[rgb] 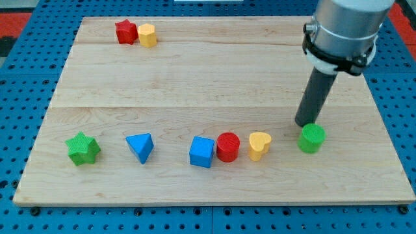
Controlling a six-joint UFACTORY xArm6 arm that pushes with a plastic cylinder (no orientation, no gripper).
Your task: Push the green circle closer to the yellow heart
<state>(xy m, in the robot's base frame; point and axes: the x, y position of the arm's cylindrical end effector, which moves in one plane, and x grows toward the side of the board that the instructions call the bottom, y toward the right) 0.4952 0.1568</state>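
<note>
the green circle [312, 138] sits on the desk [195, 78] near the yellow heart [259, 145], on its right in the view, a gap between them. my tip [303, 123] (a bare rod, nothing to grasp with) touches the circle's upper-left edge. the approach looks done; next it likely needs to get round to the circle's right side and push leftward.

No words, labels, brands or numbers can be read anywhere: the board [214, 71], blocks and arm bear none.
</note>
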